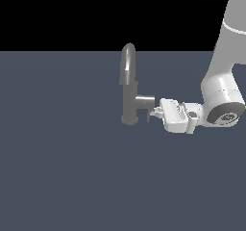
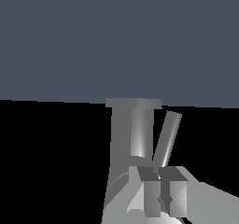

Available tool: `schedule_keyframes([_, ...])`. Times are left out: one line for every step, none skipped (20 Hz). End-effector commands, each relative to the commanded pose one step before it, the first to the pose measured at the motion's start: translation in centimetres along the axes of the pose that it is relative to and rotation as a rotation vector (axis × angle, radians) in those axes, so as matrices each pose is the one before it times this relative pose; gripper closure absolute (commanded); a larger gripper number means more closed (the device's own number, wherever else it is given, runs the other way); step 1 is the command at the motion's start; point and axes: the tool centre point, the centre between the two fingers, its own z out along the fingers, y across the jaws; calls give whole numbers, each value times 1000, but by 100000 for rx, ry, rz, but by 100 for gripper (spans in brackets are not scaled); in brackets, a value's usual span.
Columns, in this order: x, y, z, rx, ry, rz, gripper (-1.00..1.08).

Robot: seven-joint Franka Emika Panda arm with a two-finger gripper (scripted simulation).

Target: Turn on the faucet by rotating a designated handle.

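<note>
Mid-scene on the floor [image 1: 57,167] stands the faucet [image 1: 129,97], stub pointing to the exterior view's right with the handle [image 1: 149,114] hanging at its tip. Right of that, the gripper [image 1: 155,112] sits at the handle, fingers [image 2: 150,197] nearly together; cannot tell if they're actually pinching it. Approach looks done, the rotation probably still left.

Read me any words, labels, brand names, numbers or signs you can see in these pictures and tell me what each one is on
There are none.
The faucet, its handle, the gripper, the arm and the grey floor are plain rendered surfaces, with no text, logo or number in either the exterior view or the wrist view.
</note>
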Motion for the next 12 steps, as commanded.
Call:
schedule_keyframes([1002,-294,1310,-1086,-688,1300,108])
schedule_keyframes([203,-176,18,101,74,204,108])
schedule_keyframes([197,-174,20,96,71,195,108])
schedule_keyframes([196,-172,19,96,71,195,108])
schedule_keyframes([195,-170,18,96,71,195,108])
schedule_keyframes([195,-169,17,96,71,195,108])
schedule_keyframes([194,-167,16,96,71,195,108])
schedule_keyframes([187,-165,18,91,68,186,108])
schedule_keyframes([187,-163,17,91,69,186,108])
schedule_keyframes([186,-161,16,90,69,186,108])
schedule_keyframes([185,-160,14,90,70,186,108])
schedule_keyframes([0,0,0,0,0,0,108])
